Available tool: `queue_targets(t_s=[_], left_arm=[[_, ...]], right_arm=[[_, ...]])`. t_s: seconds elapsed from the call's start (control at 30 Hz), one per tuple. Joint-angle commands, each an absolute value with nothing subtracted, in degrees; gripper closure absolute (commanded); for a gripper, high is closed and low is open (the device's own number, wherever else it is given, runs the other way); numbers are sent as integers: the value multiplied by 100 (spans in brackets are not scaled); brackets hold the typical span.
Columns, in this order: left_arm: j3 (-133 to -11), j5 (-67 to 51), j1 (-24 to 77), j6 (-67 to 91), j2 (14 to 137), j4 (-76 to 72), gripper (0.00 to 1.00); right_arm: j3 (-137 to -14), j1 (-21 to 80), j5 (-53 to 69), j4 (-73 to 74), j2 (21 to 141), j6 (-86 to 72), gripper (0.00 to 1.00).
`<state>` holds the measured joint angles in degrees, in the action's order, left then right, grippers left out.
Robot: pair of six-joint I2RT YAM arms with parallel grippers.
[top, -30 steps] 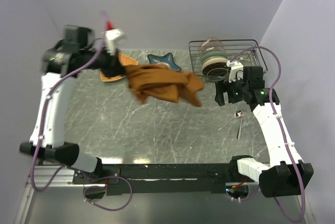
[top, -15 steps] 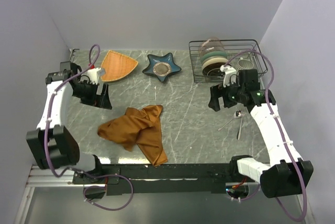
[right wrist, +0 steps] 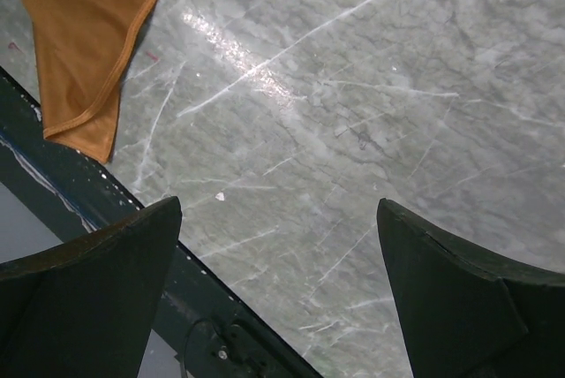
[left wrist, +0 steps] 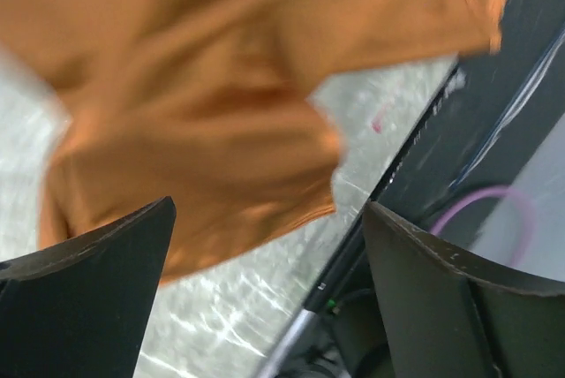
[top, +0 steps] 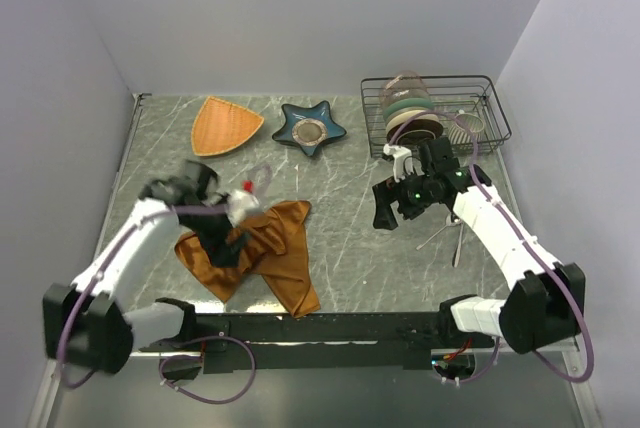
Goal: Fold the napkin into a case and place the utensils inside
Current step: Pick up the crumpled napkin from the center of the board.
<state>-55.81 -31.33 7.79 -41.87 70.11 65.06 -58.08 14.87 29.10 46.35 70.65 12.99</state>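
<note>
Near the front of the table [top: 345, 163], we see the crumpled napkin [top: 282, 248] beneath our left pincer [top: 226, 241], spread wide; our right pincer [top: 385, 210], equally wide, hangs well apart.

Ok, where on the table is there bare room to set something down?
Bare marble runs between the napkin and the utensils, though the right gripper hovers over it. Another free strip lies between the napkin and the star dish. The far right is crowded: the wire rack with the utensils just in front.
</note>
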Motion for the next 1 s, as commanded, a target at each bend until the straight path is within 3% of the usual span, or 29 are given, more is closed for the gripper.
queue_targets(t_s=[0.0,0.1,0.2,0.3,0.33,0.43,0.63,0.87,0.97], left_arm=[[-4513,-1269,2526,-3754,6179,5398,4],[-4019,-380,3249,-3262,5994,4765,3],[-3806,278,3829,-2752,6029,4264,11],[-3997,588,4016,-2619,6152,4192,45],[-4130,554,4008,-2593,6144,4253,72],[-4893,36,4008,-2680,5907,4692,99],[-7143,-2290,4008,-3067,5958,6114,99],[-8726,-2812,3894,-3025,6381,6821,99],[-9208,-3520,2914,-2839,6591,6863,99]], right_arm=[[-6099,1512,2944,4588,7303,1239,0],[-6100,1512,2874,4509,7348,1178,0],[-6065,1512,2813,4386,7330,1099,0],[-6038,1512,2699,4202,7243,1116,0],[-6029,1512,2663,4149,7199,1142,0],[-5977,1512,2602,3851,6979,1318,0],[-5512,1643,3190,2384,6127,1722,0],[-4765,2960,3094,845,5405,2600,0],[-4624,3497,2918,774,5554,2829,0]])
